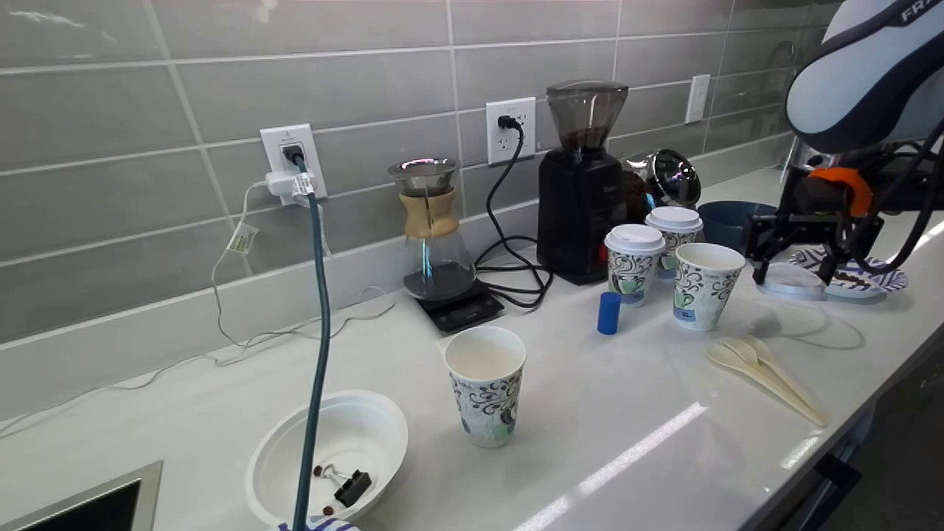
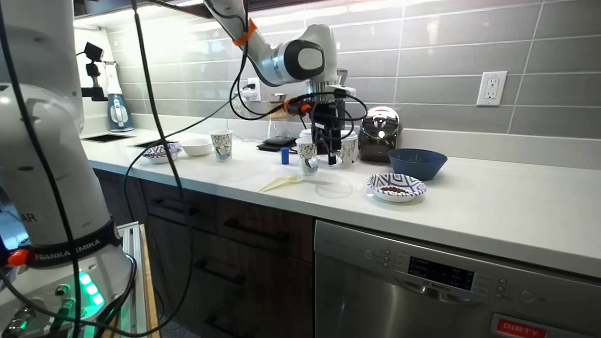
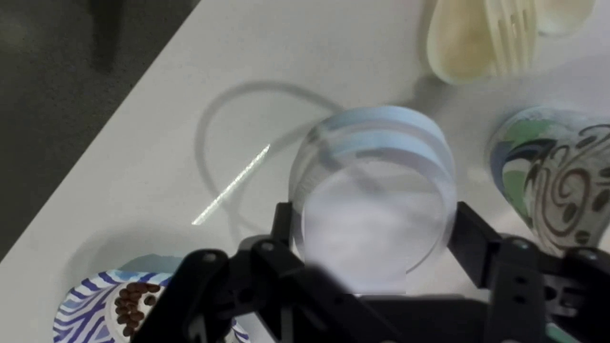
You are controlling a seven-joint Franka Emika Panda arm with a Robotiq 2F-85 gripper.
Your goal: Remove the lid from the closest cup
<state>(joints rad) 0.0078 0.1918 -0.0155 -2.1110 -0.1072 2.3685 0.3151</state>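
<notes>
Lid is pinched in the gripper, jaws spread to its width. Overtightening could buckle it; a sideways swing could topple the nearby uncovered cup.

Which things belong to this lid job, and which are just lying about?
Job:
hand
white lid, in its grip
open cup beside it, probably

Lying about:
pale utensils
blue cylinder
coffee grinder
patterned bowl
blue bowl
</notes>
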